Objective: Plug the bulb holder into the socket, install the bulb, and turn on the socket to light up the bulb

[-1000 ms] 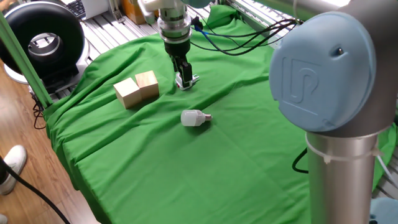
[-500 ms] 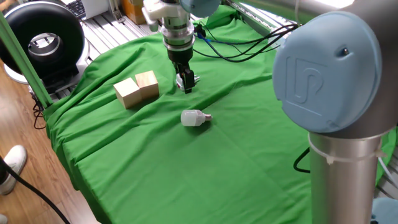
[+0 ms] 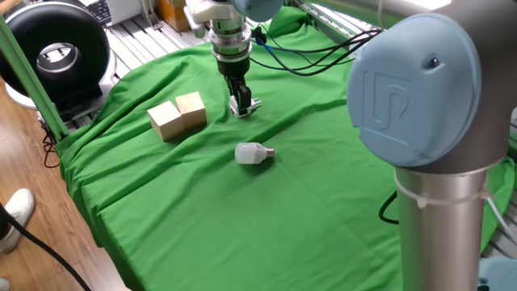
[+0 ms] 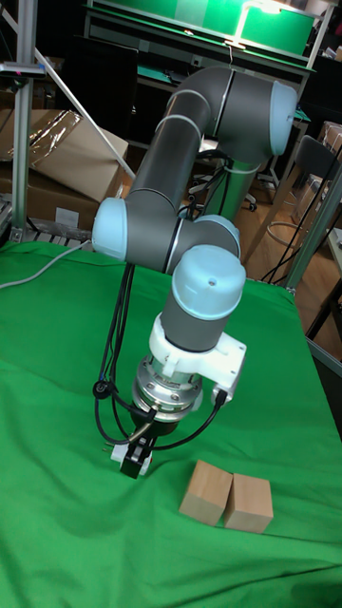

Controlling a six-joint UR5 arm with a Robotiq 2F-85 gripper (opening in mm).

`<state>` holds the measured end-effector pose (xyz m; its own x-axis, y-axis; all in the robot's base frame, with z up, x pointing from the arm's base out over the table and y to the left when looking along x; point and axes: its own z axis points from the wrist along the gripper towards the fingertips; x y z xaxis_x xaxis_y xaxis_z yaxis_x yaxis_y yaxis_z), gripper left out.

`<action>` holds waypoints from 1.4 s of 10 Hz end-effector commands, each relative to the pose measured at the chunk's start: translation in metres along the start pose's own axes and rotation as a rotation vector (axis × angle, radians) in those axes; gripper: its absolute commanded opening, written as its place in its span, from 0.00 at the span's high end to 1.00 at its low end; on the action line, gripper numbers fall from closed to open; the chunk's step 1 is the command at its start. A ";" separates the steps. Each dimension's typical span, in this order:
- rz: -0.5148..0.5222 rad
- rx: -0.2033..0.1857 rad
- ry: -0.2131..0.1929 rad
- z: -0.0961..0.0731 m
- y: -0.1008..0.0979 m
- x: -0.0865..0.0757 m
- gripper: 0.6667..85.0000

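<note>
My gripper [image 3: 240, 105] is down at the green cloth [image 3: 242, 210], its two dark fingers closed around the bulb holder [image 3: 245, 107], a small white block that sits on the cloth just behind the bulb. In the tall fixed view the same white piece [image 4: 124, 454] shows between my fingers [image 4: 141, 458], low against the fabric; I cannot tell whether it is touching the cloth or slightly raised.

The bulb [image 3: 252, 153] lies on its side on the cloth, dome to the left and metal screw base to the right, apart from everything else. Left of the bulb and a little farther back, two wooden blocks [image 3: 178, 115] stand touching each other; my gripper is just to their right. The socket is visible in both views.

The cloth covers most of the table and is creased, with long folds running across it and its edge hanging over the near-left side. Beyond that edge is a wooden floor [image 3: 32, 242], where a white shoe [image 3: 14, 212] shows at the left. Behind the blocks, off the table, sits a round black device [image 3: 56, 52] with a white centre. Black and blue cables [image 3: 323, 52] trail over the cloth behind my gripper. In the tall fixed view, cardboard boxes [image 4: 66, 157] and a dark shelf [image 4: 190, 47] stand behind my arm [image 4: 204, 161].
</note>
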<state>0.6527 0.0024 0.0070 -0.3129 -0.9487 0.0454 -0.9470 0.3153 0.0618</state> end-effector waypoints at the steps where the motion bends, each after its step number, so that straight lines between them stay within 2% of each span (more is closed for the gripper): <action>1: 0.002 -0.012 -0.018 0.002 0.004 0.001 0.32; 5: 0.005 -0.021 -0.035 0.003 0.006 -0.002 0.33; 6: 0.011 -0.024 -0.039 0.003 0.007 -0.004 0.37; 8: 0.031 -0.021 -0.037 0.004 0.006 -0.004 0.53; 11: 0.050 -0.010 -0.016 -0.004 0.004 0.001 0.63; 12: 0.067 -0.005 0.000 -0.009 0.003 0.004 0.90; 14: 0.084 -0.043 -0.045 -0.017 0.014 -0.007 0.94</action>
<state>0.6465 0.0043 0.0137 -0.3647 -0.9304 0.0366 -0.9273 0.3665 0.0764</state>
